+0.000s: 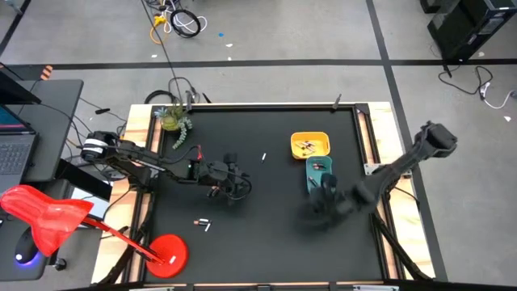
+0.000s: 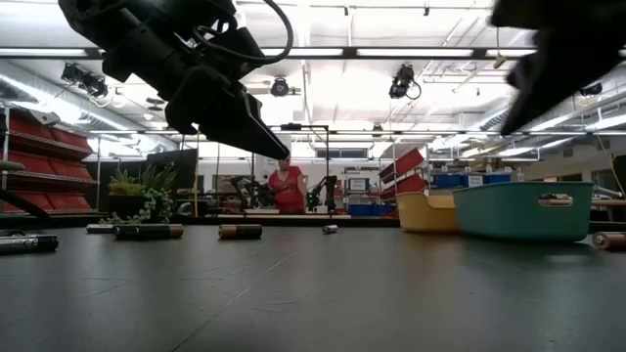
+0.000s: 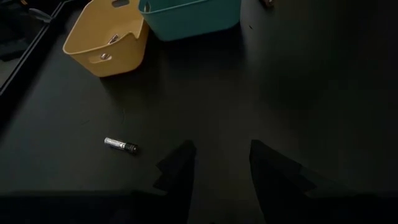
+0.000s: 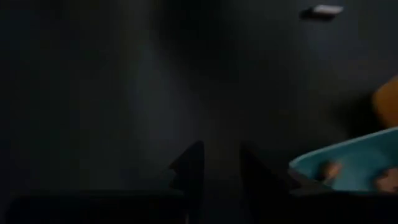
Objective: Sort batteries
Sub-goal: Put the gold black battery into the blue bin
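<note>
My left gripper (image 1: pixel 236 186) hangs open above the black mat left of centre; its fingers (image 3: pixel 180 165) frame bare mat in the left wrist view. A pale battery with a dark end (image 3: pixel 121 145) lies flat on the mat ahead of it, untouched. My right gripper (image 1: pixel 325 200) is open, blurred, just beside the teal tray (image 1: pixel 319 174) on its near side; the tray's rim (image 4: pixel 348 163) shows by its fingers. The yellow tray (image 1: pixel 310 145) holds several batteries. A pale battery (image 1: pixel 263 156) lies mid-table, and two more batteries (image 1: pixel 203 223) lie near the near-left corner.
A potted plant (image 1: pixel 174 120) stands at the far-left corner. A red lamp-like stand (image 1: pixel 166 252) sits on the table's near-left corner. In the low view, batteries (image 2: pixel 240 232) lie along the far part of the mat. A person (image 2: pixel 290 189) stands in the room behind.
</note>
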Available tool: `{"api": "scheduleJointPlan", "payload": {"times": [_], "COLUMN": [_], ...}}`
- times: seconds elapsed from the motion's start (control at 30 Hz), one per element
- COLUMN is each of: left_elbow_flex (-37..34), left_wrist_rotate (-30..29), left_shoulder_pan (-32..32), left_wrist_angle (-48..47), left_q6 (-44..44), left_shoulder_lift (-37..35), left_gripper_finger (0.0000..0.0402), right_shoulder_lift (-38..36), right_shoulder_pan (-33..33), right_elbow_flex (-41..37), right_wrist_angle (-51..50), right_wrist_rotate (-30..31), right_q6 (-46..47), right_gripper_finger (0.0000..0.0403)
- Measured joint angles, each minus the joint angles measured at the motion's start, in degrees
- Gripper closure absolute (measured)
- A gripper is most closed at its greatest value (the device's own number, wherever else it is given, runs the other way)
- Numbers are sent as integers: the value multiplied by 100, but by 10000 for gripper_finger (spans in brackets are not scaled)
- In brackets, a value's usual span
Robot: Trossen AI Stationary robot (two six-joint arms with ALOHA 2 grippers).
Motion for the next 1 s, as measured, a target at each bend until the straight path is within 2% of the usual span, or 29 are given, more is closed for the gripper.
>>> {"api": "scheduleJointPlan", "payload": {"times": [0.17, 0.33, 0.57, 0.7, 0.83, 1.0], "left_elbow_flex": [0, 0, 0, 0, 0, 0], "left_wrist_rotate": [1, 2, 2, 2, 2, 2], "left_shoulder_pan": [-57, -106, -106, -106, -106, -106], "left_wrist_angle": [52, 109, 147, 149, 201, 363], "left_q6": [-26, -52, -3, 18, 21, 25], "left_shoulder_lift": [0, 0, 2, 1, 1, 1], "left_gripper_finger": [245, 245, 245, 245, 245, 245], "right_shoulder_lift": [677, 1149, 1231, 1180, 1178, 1176], "right_shoulder_pan": [902, 1257, 1521, 1509, 1401, 1216], "right_elbow_flex": [-3, -8, -8, -8, -10, -156], "right_wrist_angle": [-123, -701, -1650, -1843, -1835, -1767], "right_wrist_rotate": [354, 357, 362, 155, -129, -202], "right_q6": [1181, 2326, 3313, 3420, 3191, 2908], "right_gripper_finger": [295, 296, 296, 296, 296, 296]}}
